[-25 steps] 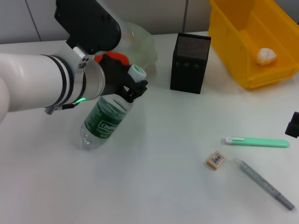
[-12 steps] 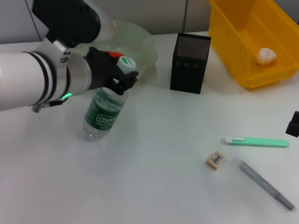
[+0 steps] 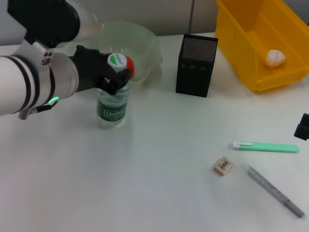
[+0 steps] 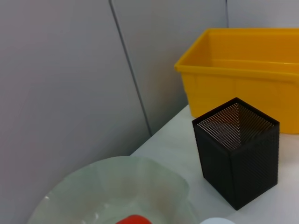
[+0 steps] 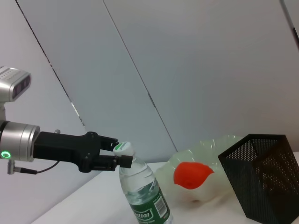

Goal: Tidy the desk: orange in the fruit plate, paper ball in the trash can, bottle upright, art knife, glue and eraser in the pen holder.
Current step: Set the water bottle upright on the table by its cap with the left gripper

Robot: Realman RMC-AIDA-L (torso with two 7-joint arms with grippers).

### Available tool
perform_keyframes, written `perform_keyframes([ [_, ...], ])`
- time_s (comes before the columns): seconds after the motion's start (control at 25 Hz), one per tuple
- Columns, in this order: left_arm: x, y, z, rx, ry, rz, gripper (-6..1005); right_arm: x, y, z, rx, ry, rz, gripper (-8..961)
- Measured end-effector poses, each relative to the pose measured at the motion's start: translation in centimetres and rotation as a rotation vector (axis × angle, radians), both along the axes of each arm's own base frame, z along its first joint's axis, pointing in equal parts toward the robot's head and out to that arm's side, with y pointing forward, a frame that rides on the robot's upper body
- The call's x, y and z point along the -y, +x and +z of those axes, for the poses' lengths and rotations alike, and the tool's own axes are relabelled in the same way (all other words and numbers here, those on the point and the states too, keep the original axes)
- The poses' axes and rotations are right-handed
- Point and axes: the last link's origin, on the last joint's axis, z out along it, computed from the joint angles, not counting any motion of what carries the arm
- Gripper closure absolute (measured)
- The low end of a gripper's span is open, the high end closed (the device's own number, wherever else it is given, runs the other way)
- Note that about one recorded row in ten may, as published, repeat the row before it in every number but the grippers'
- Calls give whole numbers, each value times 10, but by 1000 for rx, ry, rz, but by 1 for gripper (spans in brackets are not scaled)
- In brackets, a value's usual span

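From the head view, the left gripper (image 3: 116, 72) is clamped on the neck of the bottle (image 3: 112, 105), which stands upright on the table (image 3: 159, 169) just beside the fruit plate (image 3: 140, 38). The right gripper (image 3: 302, 127) sits at the table's right edge; its fingers cannot be told. From the left wrist view, the pen holder (image 4: 237, 150) stands before the yellow bin (image 4: 243, 70). From the right wrist view, the orange (image 5: 191, 175) lies in the plate.

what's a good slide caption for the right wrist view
Left gripper holds the bottle by its neck, near upright, beside the fruit plate.

Head cam looks down over desk (image 3: 159, 159); wrist cams low, sideways, both sharing pen holder (image 4: 237, 158).
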Motion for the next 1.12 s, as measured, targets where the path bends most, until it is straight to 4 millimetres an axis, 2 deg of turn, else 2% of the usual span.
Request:
perform_keyframes([
  [1.12, 10, -15, 11, 17, 23, 49, 554, -3, -2, 0, -1, 1, 9, 427],
])
